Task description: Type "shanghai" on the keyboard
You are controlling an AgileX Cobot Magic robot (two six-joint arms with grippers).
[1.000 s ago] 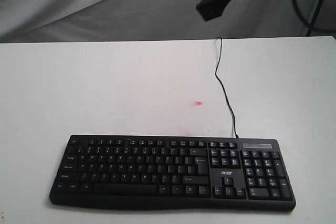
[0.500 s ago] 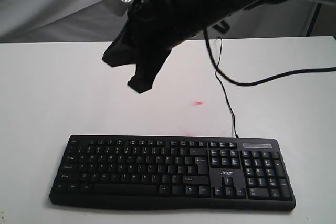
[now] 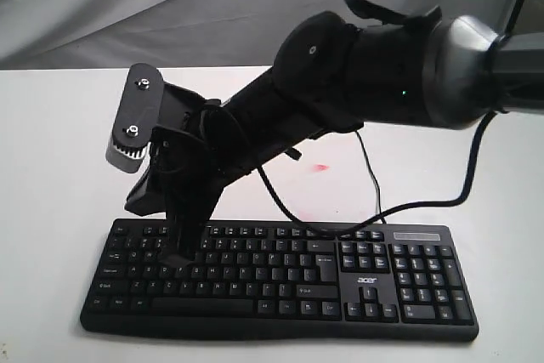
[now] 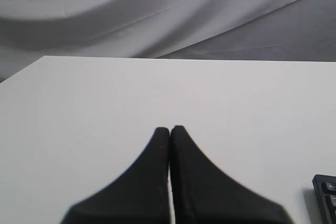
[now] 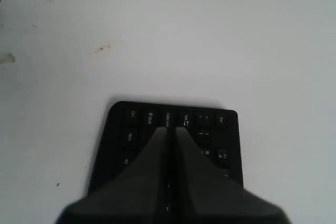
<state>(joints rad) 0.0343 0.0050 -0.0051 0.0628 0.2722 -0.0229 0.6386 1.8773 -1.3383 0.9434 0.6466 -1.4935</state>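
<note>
The right jaws, pressed shut into a single black wedge, point down onto the left-hand letter keys of the keyboard (image 3: pixel 340 274), close to Caps Lock and Tab; whether the tip actually depresses a key cannot be told. The right arm (image 3: pixel 357 74) stretches in from the right. The left jaws, likewise closed tight, hang over bare white counter (image 3: pixel 68 142) near one keyboard corner. The keyboard lies along the counter's near edge, its cable (image 3: pixel 365 159) trailing back past a red smudge (image 3: pixel 320 167).
</note>
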